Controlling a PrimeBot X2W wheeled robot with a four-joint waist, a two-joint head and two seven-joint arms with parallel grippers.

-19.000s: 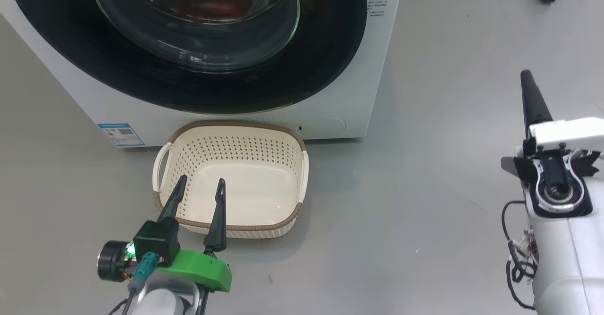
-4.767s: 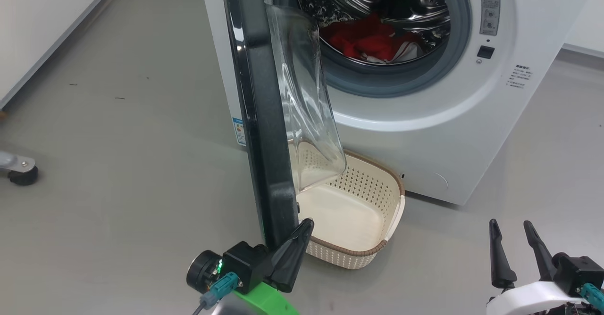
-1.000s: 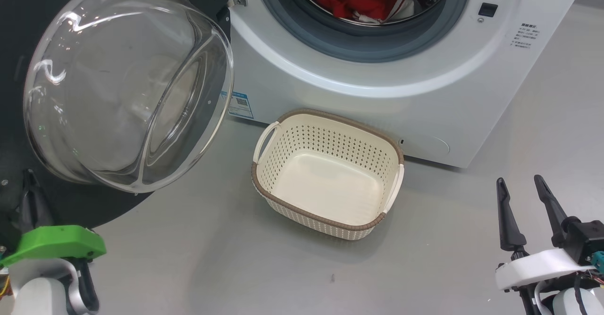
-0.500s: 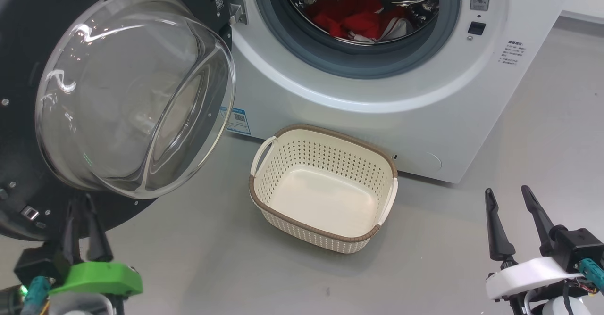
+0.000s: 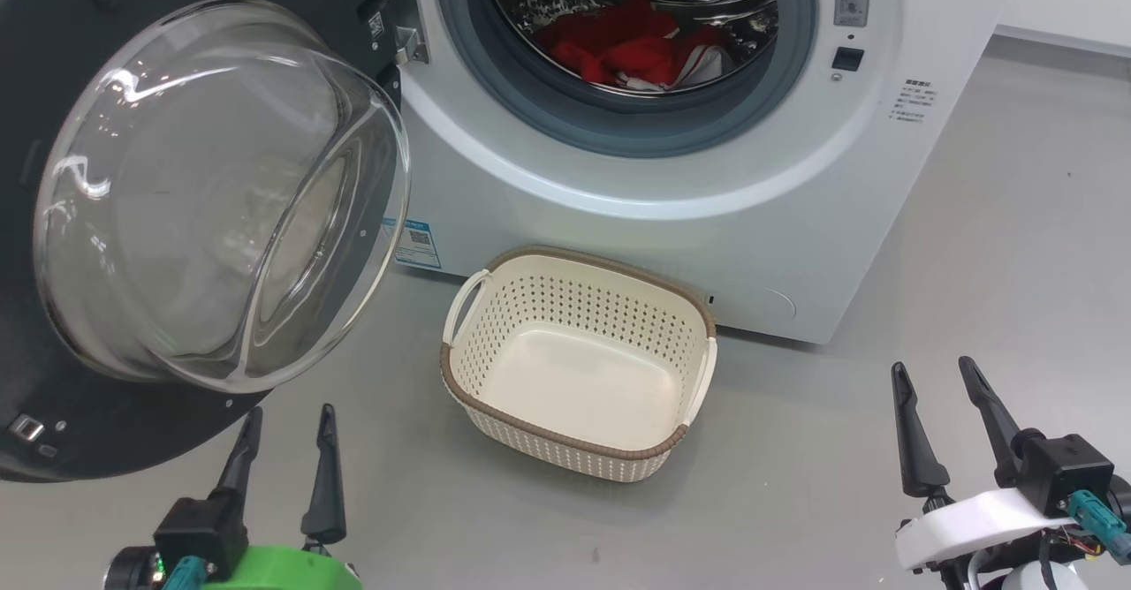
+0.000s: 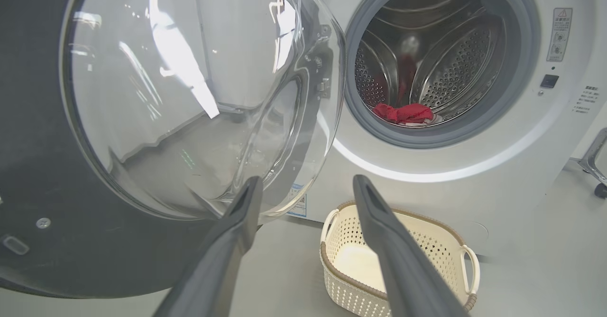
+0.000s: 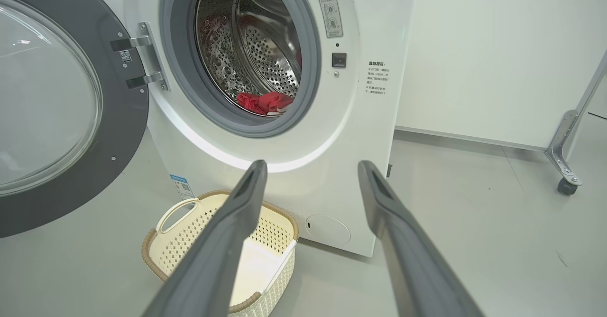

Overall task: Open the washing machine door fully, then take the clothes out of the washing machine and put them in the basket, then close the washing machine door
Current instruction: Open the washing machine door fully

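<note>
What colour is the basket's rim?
Brown, woven look, around the cream basket; head view shows it best.

a smooth grey floor (image 5: pixel 1016 219) spreads out in every view, with a small dark speck (image 5: pixel 595 555) on it. behind it rises a plain white wall (image 7: pixel 498 46), with a pale skirting strip (image 7: pixel 450 137) running along its foot. at the far right of the right wrist view a slanted silver metal leg (image 7: pixel 565 126) comes down to a bracket and a small dark caster wheel (image 7: pixel 565 187) resting on the floor.
</note>
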